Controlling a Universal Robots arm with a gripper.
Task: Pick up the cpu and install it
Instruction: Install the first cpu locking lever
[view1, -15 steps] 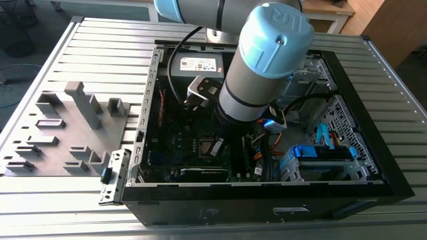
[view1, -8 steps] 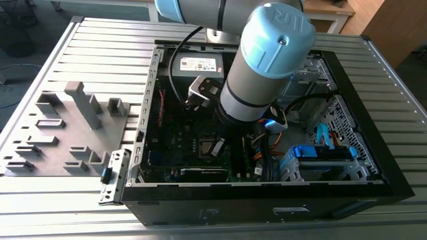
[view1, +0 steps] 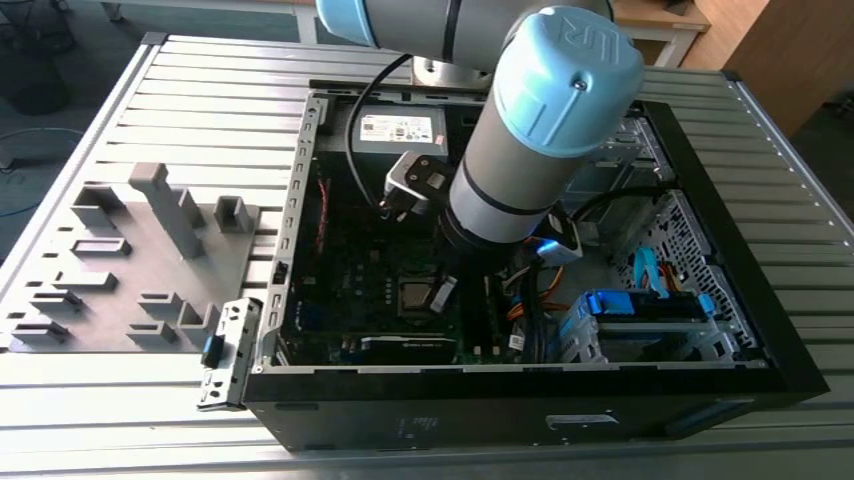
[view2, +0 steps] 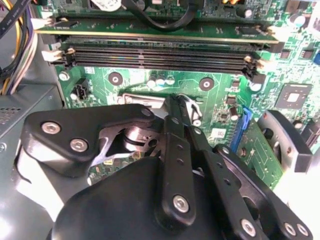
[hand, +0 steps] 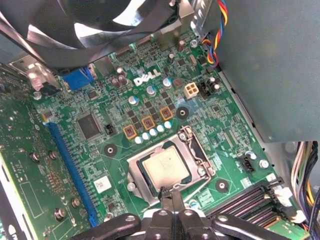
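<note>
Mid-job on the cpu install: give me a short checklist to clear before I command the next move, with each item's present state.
1. cpu lies in the socket frame: ok, it sits flat inside it in the first wrist view.
2. gripper holds nothing: ok, fingertips together and empty at the frame's edge.
3. cpu seated on its pins: cannot tell.
4. Socket frame latched: cannot tell.
5. Arm free of the case wall: ok in the exterior view.
6. Cables off the wrist: cannot tell, they run close beside the arm.

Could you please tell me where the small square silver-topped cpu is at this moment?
The small square silver-topped cpu sits in the silver metal socket frame on the green motherboard, just ahead of the black gripper in the first wrist view.
</note>
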